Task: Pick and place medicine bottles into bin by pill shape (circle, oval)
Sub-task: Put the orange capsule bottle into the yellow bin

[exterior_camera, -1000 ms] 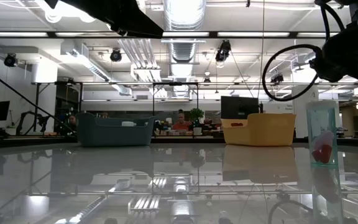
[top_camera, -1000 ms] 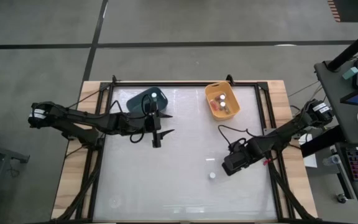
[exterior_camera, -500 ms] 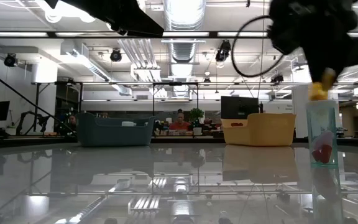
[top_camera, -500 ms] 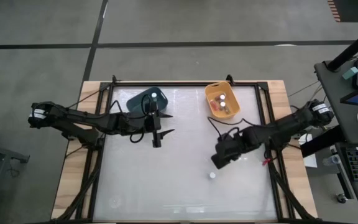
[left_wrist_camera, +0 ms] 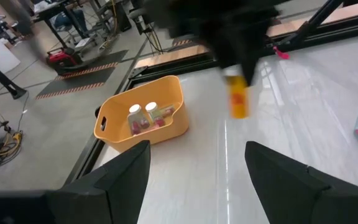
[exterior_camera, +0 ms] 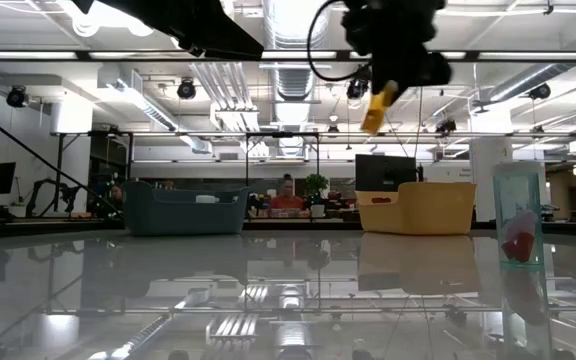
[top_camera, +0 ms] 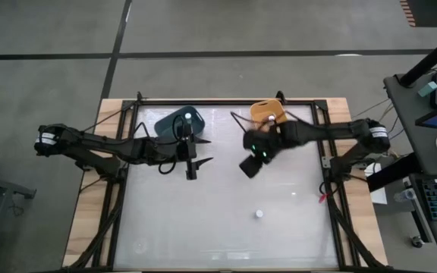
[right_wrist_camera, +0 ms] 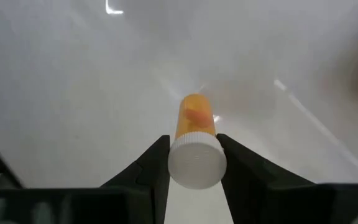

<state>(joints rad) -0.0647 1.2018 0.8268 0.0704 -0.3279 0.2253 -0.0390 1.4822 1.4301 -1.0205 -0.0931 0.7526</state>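
Nearest the low camera, a clear medicine bottle [exterior_camera: 519,212] with red pills inside stood upright on the glossy table [top_camera: 226,227], white cap up, well apart from both arms. Farther in, the right gripper [top_camera: 250,163] hung in the air over the middle of the table, its fingers [right_wrist_camera: 157,163] clamped on the white cap of an orange-tinted bottle [right_wrist_camera: 194,140]. The bottle's long axis ran straight out from between the fingers, its base pointing away from the wrist, and in the low view it hung tilted, clear of the surface. The yellow bin [top_camera: 270,121] lay near the carried bottle, toward the table's far edge on the right arm's own side, with at least two white-capped bottles inside; the dark teal bin [top_camera: 179,121] sat at the far edge on the left arm's side, one white cap showing in it. The left gripper [top_camera: 191,158] waited beside the teal bin, its fingers spread wide and empty. Which bin suited the orange bottle could not be judged, since its pills were too small to read; the right arm, already holding it, was the nearer to the yellow one.
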